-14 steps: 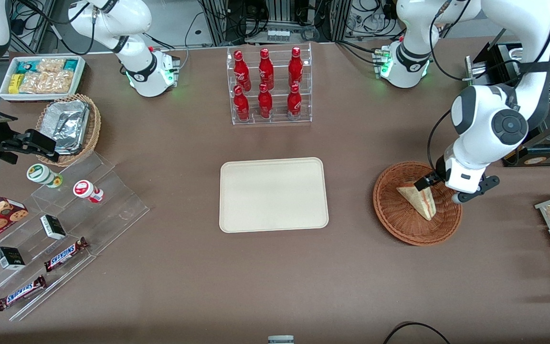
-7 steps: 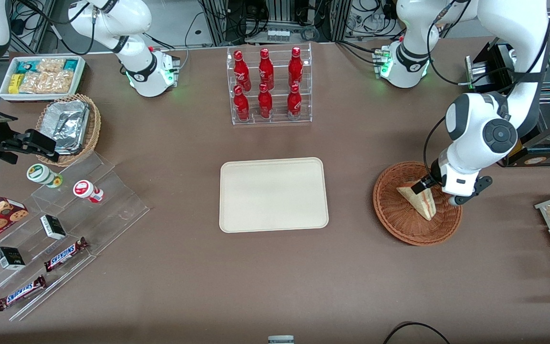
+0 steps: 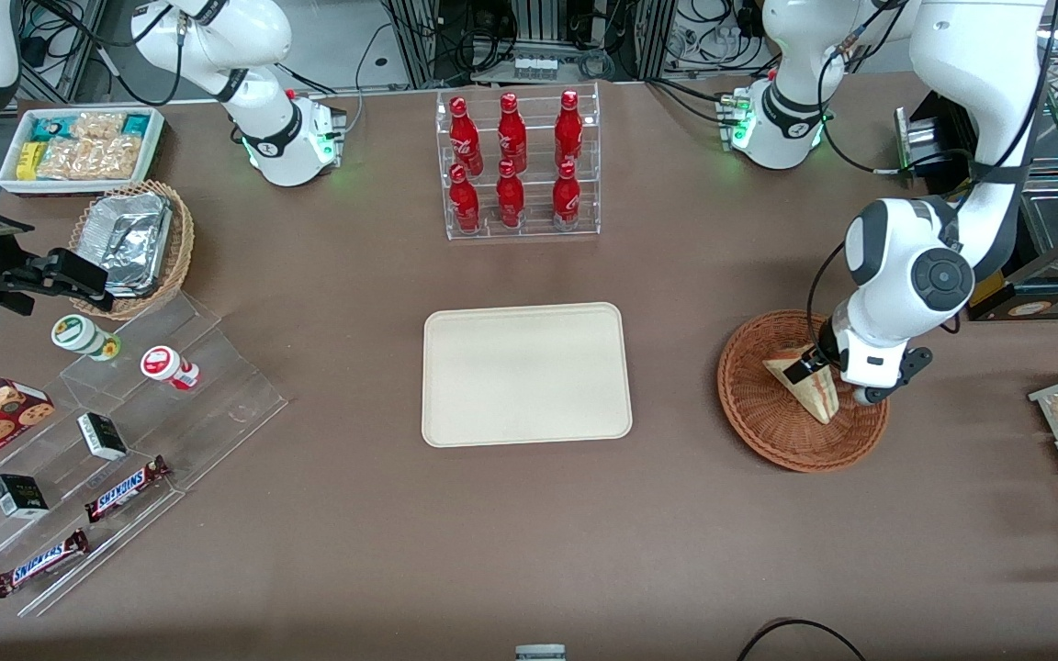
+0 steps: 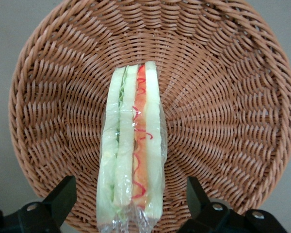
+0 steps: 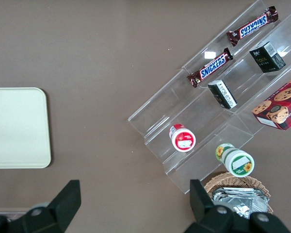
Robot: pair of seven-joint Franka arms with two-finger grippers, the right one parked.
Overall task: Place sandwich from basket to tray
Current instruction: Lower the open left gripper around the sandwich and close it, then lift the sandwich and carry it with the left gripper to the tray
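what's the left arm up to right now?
It is going for the sandwich, which lies in the basket. The gripper hangs over the basket with its fingers open on either side of the wrapped wedge, not closed on it. The tray, nearer the table's middle, has nothing on it yet.

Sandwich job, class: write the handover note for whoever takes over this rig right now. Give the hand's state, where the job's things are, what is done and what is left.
Hand: open, low over the basket, one finger on each side of the sandwich, not closed on it.
Sandwich: wrapped in clear film, standing on edge in the basket, filling layers facing up.
Tray: bare, mid-table, toward the parked arm's end from the basket.
Done: the hand is lined up over the sandwich.
Left: close on the sandwich, lift it, carry it to the tray, set it down, release.
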